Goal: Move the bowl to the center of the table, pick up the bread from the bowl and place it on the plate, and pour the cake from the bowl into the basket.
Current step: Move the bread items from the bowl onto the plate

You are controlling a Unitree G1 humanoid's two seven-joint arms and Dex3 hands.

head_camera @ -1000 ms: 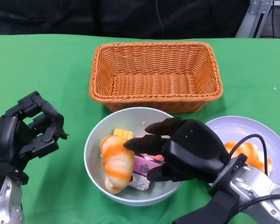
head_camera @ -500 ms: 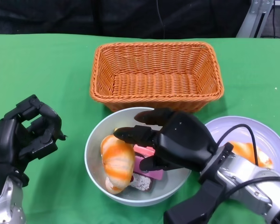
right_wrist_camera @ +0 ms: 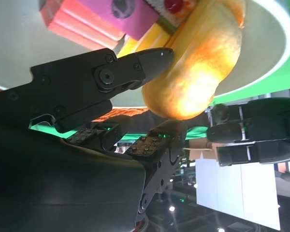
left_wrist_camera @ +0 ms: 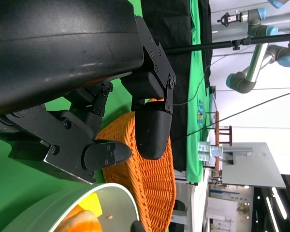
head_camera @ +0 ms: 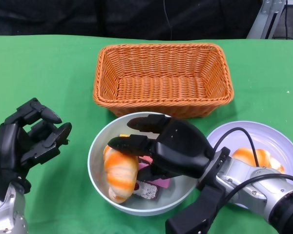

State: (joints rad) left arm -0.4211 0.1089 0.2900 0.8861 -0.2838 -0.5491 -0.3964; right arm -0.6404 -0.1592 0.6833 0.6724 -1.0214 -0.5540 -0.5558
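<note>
The pale bowl (head_camera: 98,163) stands just in front of the basket. In it lie an orange-and-white bread (head_camera: 118,174) and cake pieces, one pink (head_camera: 156,179), one yellow. My right hand (head_camera: 173,151) reaches over the bowl, and a fingertip (head_camera: 118,143) rests on the bread's top. In the right wrist view the bread (right_wrist_camera: 203,63) has only one fingertip at its near side, with the pink cake (right_wrist_camera: 121,14) beside it. A white plate (head_camera: 278,141) at the right holds another bread (head_camera: 254,158). My left hand (head_camera: 29,141) hovers empty left of the bowl, fingers apart.
The orange wicker basket (head_camera: 163,78) stands empty behind the bowl, its near wall almost touching the bowl's rim. The left wrist view shows the basket (left_wrist_camera: 150,193) and the bowl's rim (left_wrist_camera: 87,198) past my left fingers (left_wrist_camera: 152,130). Green cloth covers the table.
My right hand has moved left across the bowl from over the cake to the bread, and one fingertip is now at the bread. The left hand's fingers have spread slightly.
</note>
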